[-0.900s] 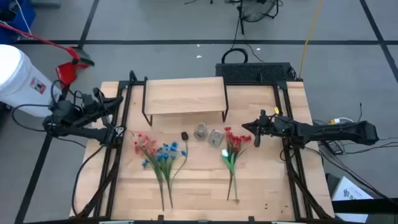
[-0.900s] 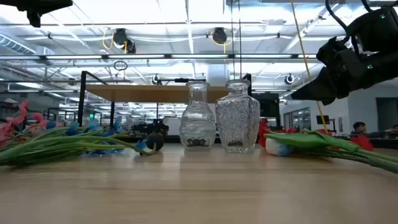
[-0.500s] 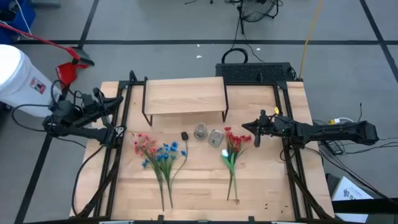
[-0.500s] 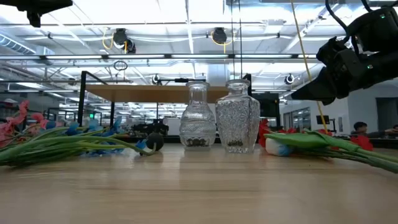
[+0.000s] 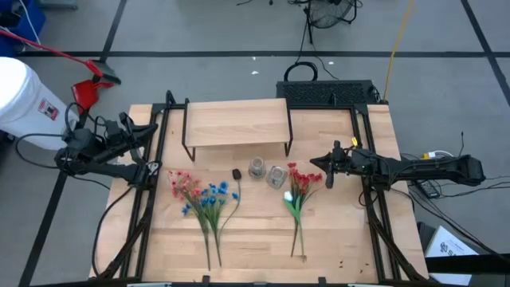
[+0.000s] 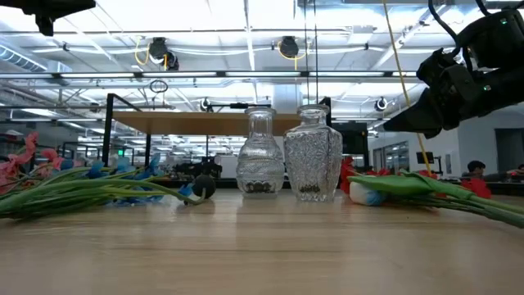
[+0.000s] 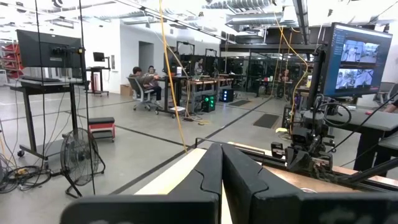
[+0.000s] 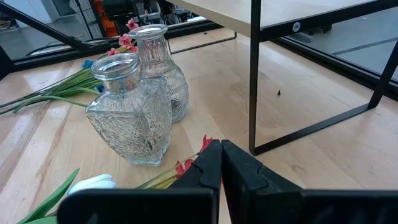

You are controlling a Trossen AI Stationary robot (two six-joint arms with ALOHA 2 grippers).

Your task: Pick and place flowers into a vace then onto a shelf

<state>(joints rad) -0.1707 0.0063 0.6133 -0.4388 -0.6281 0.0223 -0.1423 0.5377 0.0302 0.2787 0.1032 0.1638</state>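
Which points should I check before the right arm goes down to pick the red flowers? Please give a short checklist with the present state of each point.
1. Right gripper open for the grasp: not ok, fingers shut.
2. Right gripper near the red bunch: ok, just beside its blossoms.
3. Red bunch lying free on the table: ok, nothing on it.
4. Two glass vases upright: ok, side by side, both without flowers.
5. Shelf top free: ok, nothing on it.
6. Left gripper out of the way: ok, at the table's left edge, shut.
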